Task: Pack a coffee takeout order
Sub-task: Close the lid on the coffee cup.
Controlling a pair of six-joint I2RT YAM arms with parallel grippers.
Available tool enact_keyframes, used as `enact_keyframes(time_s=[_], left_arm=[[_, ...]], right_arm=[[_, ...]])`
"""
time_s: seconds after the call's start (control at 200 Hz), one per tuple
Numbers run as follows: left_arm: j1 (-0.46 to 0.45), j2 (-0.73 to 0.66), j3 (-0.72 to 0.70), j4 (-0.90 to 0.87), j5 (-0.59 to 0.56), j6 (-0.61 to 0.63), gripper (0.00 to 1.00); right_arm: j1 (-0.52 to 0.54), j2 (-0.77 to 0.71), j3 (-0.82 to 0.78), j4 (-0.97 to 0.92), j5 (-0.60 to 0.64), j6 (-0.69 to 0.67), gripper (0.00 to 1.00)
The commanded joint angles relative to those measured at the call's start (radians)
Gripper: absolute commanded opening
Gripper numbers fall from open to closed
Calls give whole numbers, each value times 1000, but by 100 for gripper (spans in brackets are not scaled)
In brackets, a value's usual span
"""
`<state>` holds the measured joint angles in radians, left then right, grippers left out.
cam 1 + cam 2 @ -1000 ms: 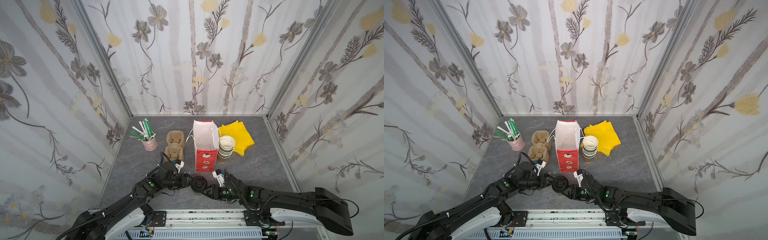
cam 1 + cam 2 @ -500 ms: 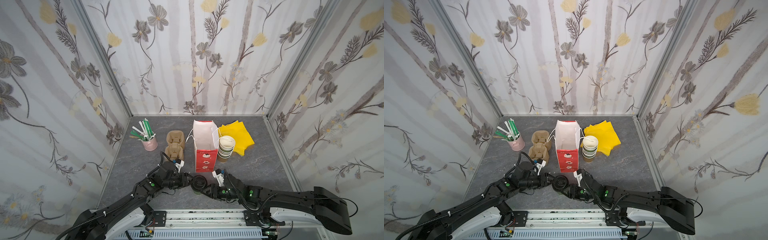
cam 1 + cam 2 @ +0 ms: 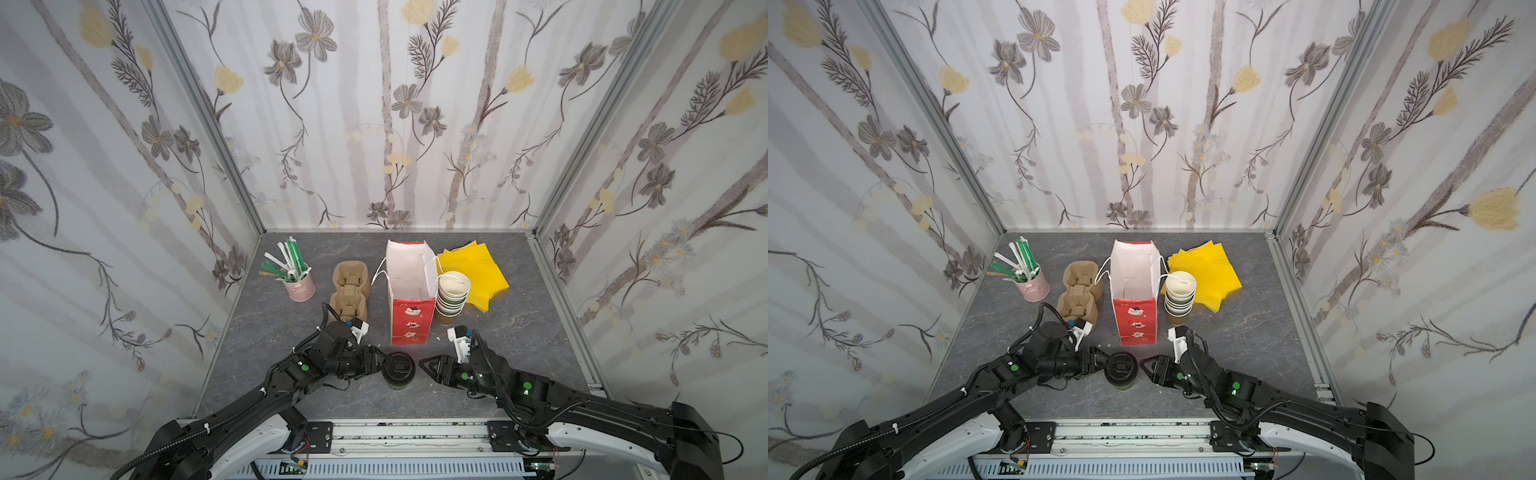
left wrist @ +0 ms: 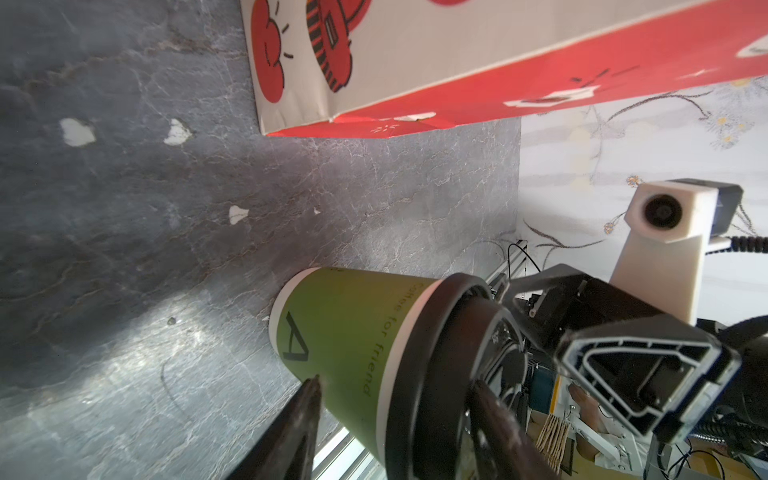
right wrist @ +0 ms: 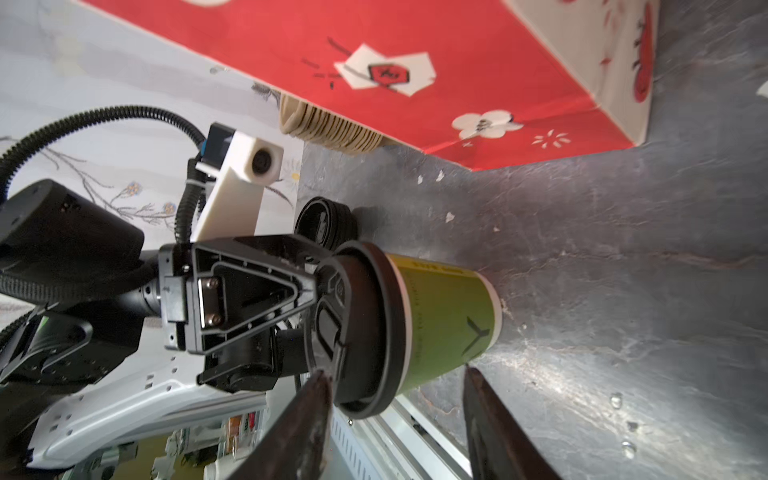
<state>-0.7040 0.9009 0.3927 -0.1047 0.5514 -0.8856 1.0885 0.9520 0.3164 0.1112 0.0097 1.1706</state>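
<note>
The green paper cup (image 3: 398, 370) with a black lid stands upright near the table's front, below the red bag (image 3: 409, 324), which stands open showing its white lining. My left gripper (image 3: 382, 362) is open at the cup's left side, its jaws one above the other. The upper finger (image 4: 490, 411) lies over the lid and the lower finger (image 4: 307, 399) touches the green wall. My right gripper (image 3: 420, 363) is open, turned the same way, just right of the cup and apart from it. The tan carrier (image 3: 350, 291), yellow napkins (image 3: 473, 270) and green straws (image 3: 291, 259) lie behind.
The straws stand in a pink tin (image 3: 299, 289) at the back left. A stack of paper cups (image 3: 453, 295) stands against the bag's right side. Spare black lids (image 5: 326, 222) lie behind the cup by my left gripper. Patterned walls close in three sides.
The cup has stayed in place. My right gripper has drawn slightly back to the right from the lid. The left gripper has hardly moved.
</note>
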Motion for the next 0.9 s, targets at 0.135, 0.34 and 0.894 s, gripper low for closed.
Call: enact_keyframes(time_s=[0.135,0.34,0.894], left_arm=[[-2,13,5,-47,2,23,57],[-2,11,1,-47,2,19,54],[-2,3,-22,-47,-1,14,53]], right_arm=[[-44,53,-7,104,-52,17,40],[-48,141,4,185,-149,5,32],[-46,244,-23,215,-161,13,19]])
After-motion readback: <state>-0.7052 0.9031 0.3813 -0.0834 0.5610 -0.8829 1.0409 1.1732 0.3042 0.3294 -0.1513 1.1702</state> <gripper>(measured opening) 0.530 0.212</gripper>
